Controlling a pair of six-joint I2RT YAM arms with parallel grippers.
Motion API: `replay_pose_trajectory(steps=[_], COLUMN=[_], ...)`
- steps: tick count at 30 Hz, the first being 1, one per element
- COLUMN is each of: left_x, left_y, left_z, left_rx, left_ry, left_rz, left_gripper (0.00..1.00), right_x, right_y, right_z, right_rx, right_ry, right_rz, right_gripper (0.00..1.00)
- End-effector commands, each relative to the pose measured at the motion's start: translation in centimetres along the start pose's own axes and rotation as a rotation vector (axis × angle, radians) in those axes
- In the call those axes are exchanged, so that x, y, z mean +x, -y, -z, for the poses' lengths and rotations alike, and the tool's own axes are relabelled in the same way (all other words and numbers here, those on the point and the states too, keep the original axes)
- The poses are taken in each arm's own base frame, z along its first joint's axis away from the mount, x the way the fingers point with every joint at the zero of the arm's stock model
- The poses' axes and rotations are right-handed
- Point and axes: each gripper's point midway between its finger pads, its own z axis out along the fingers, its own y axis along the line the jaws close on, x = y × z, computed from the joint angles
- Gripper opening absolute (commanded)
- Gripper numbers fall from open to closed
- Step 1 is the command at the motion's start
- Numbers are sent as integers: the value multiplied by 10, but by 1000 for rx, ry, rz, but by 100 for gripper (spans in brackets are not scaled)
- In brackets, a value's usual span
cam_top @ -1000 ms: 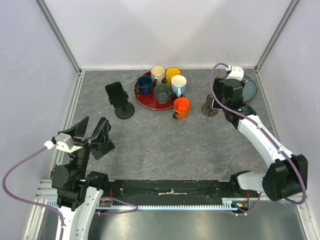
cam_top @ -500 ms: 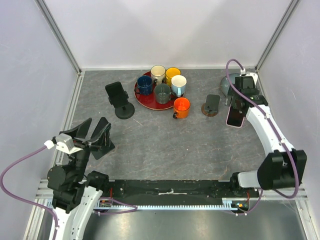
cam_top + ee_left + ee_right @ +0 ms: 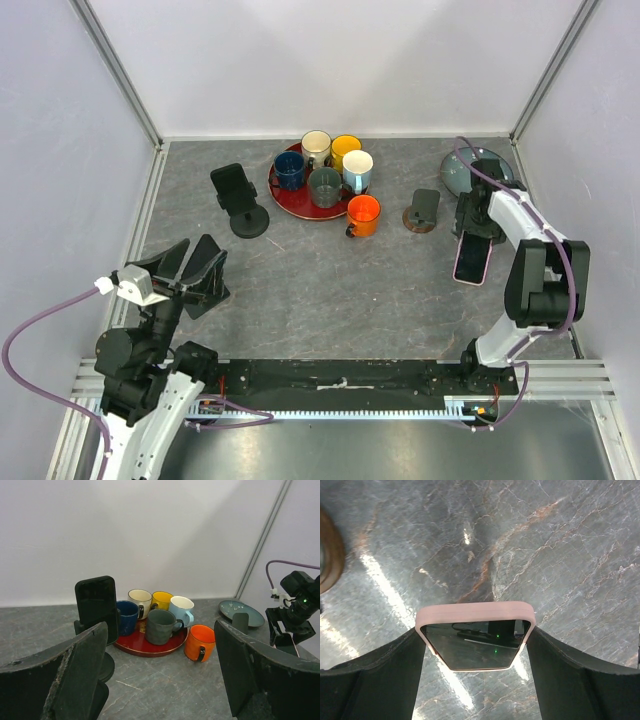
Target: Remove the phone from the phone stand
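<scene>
RIGHT: your right gripper (image 3: 476, 652) clamps the phone (image 3: 475, 630) | PHONE: 4 o'clock of the stand (image 3: 421, 212), apart | LEFT: your left gripper (image 3: 188, 266) spread wide

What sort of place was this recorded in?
Probably a lab robot test cell, not a home: plain white panel walls on aluminium frame posts, a grey stone-look tabletop, and staged props like a red tray of mugs.

Count on the worktop (image 3: 330, 290): six mugs (image 3: 326, 187), five on the one red tray (image 3: 283, 200), and one orange mug (image 3: 363, 213) off it. Two phones: black phone (image 3: 233, 184), pink-cased phone (image 3: 471, 260). Three stands: two black stands (image 3: 249, 221) and, apparently, brown stand (image 3: 420, 218), small in my overhead view. One teal plate (image 3: 453, 172).
</scene>
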Motion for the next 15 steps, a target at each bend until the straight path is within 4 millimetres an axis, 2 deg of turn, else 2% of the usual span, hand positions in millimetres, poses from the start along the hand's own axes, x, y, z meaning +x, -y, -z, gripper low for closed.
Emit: replay_pose_trajectory(steps=[1,8,12,15], left_x=[-32,-31,-31,-31], left_y=[4,4,3,3], left_z=[20,19,19,19], left_rx=[20,19,17,17], left_ry=[112,110,108,108], left_rz=[-31,-31,-33,-33], left_gripper=[93,93,93,93], right_x=[-8,-2,-4,-3], right_y=[-1,-2,-1,0], right_z=[-11,-35,-42,-50], right_rx=[-5,-72,-74,-76], right_ry=[-2,-56,-58,-66], right_rz=[-23,-61,-69,-75], right_gripper=[24,27,39,41])
